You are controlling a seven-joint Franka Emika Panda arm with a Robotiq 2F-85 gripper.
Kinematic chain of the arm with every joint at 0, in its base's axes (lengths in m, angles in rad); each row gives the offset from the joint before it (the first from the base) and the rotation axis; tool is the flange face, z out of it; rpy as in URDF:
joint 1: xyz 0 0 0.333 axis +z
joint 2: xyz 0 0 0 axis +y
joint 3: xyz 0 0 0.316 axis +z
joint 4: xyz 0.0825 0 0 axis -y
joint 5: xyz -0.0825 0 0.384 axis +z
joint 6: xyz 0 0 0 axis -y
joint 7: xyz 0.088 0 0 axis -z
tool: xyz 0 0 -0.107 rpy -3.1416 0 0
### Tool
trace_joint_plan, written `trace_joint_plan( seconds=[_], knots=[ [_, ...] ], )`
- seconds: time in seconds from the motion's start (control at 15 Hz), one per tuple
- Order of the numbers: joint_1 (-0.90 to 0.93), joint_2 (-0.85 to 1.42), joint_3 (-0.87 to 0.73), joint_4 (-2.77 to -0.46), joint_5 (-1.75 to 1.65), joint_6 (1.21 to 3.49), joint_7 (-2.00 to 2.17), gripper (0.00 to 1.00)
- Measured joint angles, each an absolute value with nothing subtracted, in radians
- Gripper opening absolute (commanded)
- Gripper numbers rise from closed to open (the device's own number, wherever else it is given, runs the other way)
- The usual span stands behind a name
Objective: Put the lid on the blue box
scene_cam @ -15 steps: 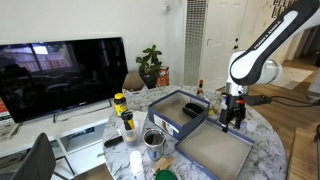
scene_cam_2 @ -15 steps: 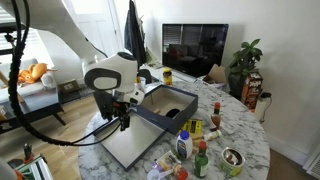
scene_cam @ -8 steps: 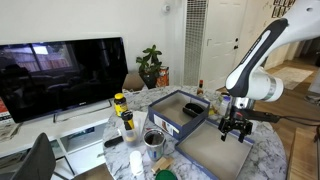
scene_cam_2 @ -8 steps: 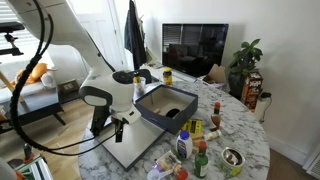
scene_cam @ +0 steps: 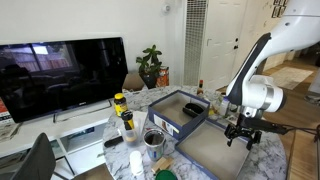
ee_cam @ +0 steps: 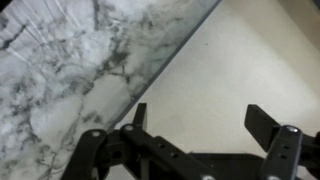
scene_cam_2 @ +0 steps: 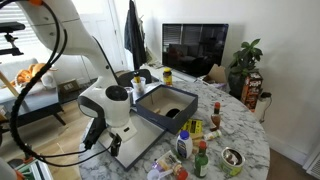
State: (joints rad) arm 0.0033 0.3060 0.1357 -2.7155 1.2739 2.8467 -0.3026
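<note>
The lid (scene_cam: 210, 150) lies inside-up on the marble table, its grey-beige interior showing; it also shows in an exterior view (scene_cam_2: 143, 150). The blue box (scene_cam: 178, 110) stands open just beyond it, with its pale interior visible in an exterior view (scene_cam_2: 165, 106). My gripper (scene_cam: 240, 134) hangs low over the lid's side farthest from the box, partly hidden by the arm in an exterior view (scene_cam_2: 115, 148). In the wrist view my gripper (ee_cam: 200, 125) is open and empty, both fingers over the lid's interior (ee_cam: 245, 60), next to its dark rim.
Bottles and jars (scene_cam: 122, 112) and a metal can (scene_cam: 154, 138) stand beside the box. More bottles (scene_cam_2: 200, 150) crowd the table's other side. Bare marble table (ee_cam: 60, 70) lies just past the lid's rim. A TV (scene_cam: 60, 75) and a plant (scene_cam: 152, 65) stand behind.
My gripper has moved away from the box, across the lid to its outer side, and has come down lower. The lid and box have not moved.
</note>
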Motion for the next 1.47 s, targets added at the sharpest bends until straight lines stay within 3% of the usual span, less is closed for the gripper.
trace_joint_plan(
  seconds=[0.47,1.47],
  knots=[
    [0.003,0.372,0.148,-2.681,1.430,2.891,-0.383,1.00],
    [0.029,0.448,0.136,-2.745,1.331,2.920,-0.285,1.00]
  ],
)
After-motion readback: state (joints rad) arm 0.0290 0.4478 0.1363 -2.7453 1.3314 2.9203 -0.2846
